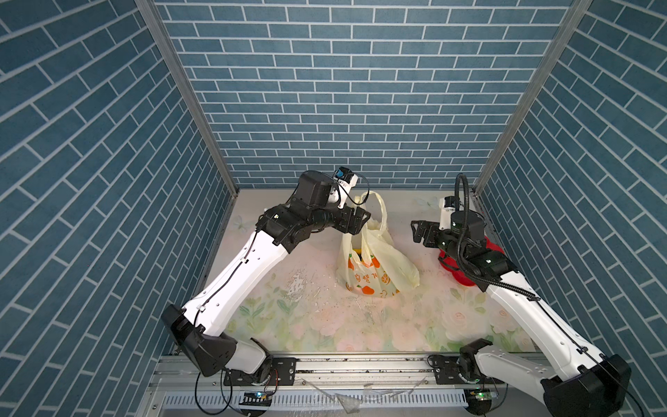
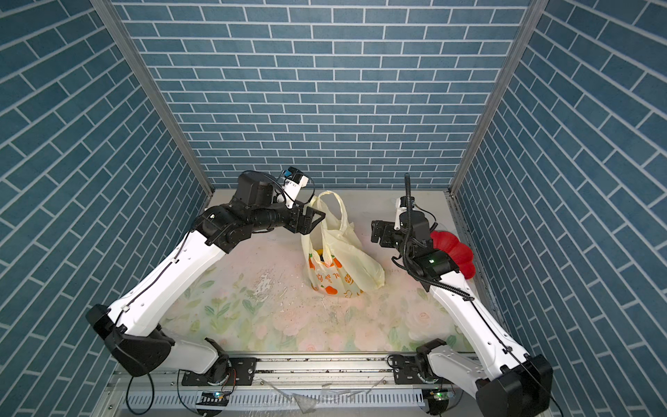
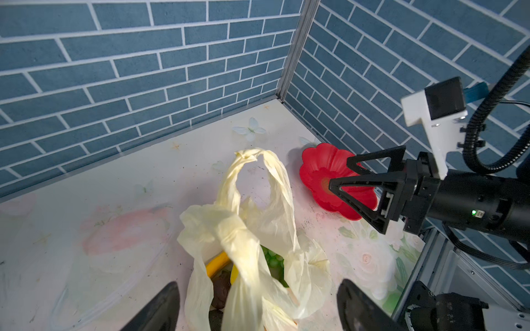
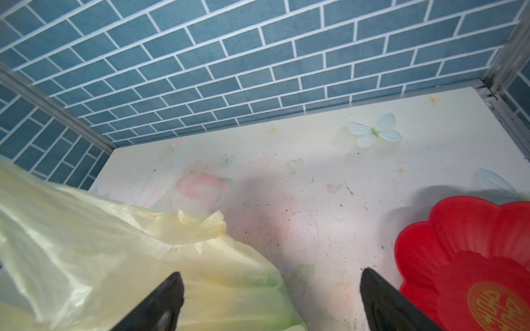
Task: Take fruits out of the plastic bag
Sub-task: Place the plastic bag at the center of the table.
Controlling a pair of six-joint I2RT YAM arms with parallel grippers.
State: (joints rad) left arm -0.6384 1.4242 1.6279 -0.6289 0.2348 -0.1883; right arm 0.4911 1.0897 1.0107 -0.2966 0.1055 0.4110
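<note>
The left arm (image 1: pixel 245 267) hangs over the plastic bag (image 1: pixel 375 267), its jaws spread wide on either side of the bag's mouth and pinching nothing. The bag stands on the counter (image 1: pixel 325 317) between the two arms, with its loop handles (image 3: pixel 258 166) upright. Through the opening show a banana (image 3: pixel 217 263), a grape bunch (image 3: pixel 272 258) and a dark brown piece (image 3: pixel 222 288); no fruit lies outside.

The step looks like both arms closing in to take hold of the bag. A later reach in for a fruit would go best straight down through the gap, clear of the slack strip of film draped across it, and the banana seems the easiest pick. The right arm (image 1: pixel 512 289), jaws also spread and empty, could pin the bag's near wall. Beyond it lies the red plate (image 3: pixel 315 163), likely the drop spot.

The film hides any other fruit. The left jaw tips show at the bottom of the wrist view. In both top views the right arm covers part of the plate.
</note>
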